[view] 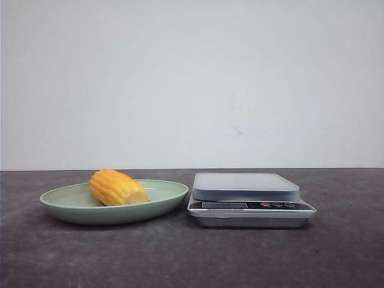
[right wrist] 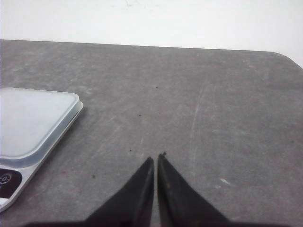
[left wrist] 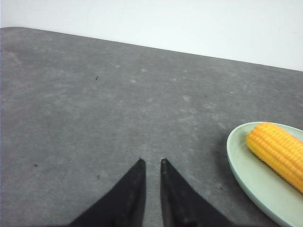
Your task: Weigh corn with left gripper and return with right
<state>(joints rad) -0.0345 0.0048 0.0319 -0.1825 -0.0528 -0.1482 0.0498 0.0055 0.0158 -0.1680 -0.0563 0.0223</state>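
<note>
Right now your left gripper (left wrist: 151, 161) has its jaws nearly closed on nothing, over bare table (left wrist: 94, 104), and the right gripper (right wrist: 156, 157) is pinched shut and empty beside the scale (right wrist: 33, 120). Corn (view: 117, 188) lies on its side in the green plate (view: 66, 207), left of the scale, untouched. Open wide before you reach; the ribbed cob looks likely to roll off a narrow pinch, or you nudge the plate rim.
</note>
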